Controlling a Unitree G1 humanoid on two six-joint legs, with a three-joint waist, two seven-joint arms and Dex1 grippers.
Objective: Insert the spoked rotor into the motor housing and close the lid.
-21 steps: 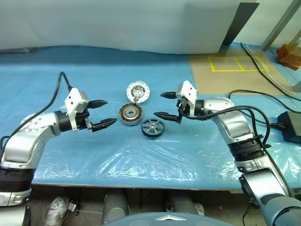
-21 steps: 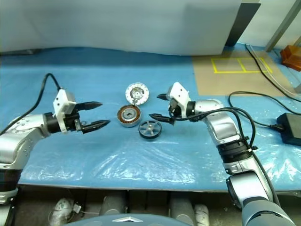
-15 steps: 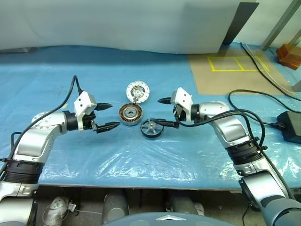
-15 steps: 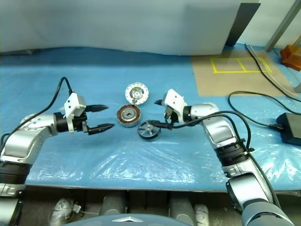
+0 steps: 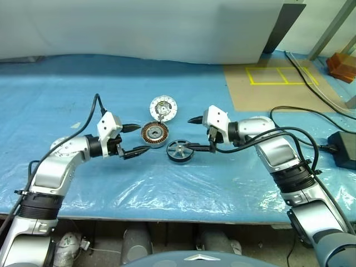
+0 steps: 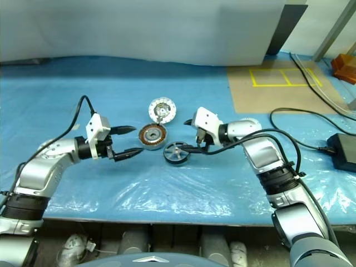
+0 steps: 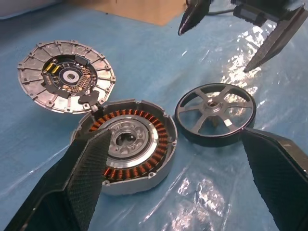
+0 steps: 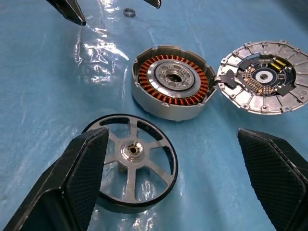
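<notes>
The motor housing [image 5: 154, 134], its copper windings facing up, lies on the blue sheet. Just behind it and touching its rim lies the lid [image 5: 163, 108], with its circuit face up. The spoked rotor [image 5: 181, 151] lies flat just right of the housing and in front of it. My left gripper [image 5: 142, 138] hovers open close to the housing's left side, holding nothing. My right gripper [image 5: 188, 133] is open and empty too, at the rotor's right, with its lower fingertip by the rim. The right wrist view looks over the rotor [image 8: 130, 166] between its own fingers [image 8: 79, 178].
A small metal ring [image 8: 129, 12] lies on the sheet beyond the housing, near my left gripper. At the back right sits a brown board [image 5: 267, 83] marked with yellow tape. Cables and a black power brick [image 5: 345, 150] lie at the far right. The table's front edge [image 5: 167, 219] is close.
My left gripper has moved right, closer to the housing. My right gripper has sunk a little toward the rotor. The three parts have not moved.
</notes>
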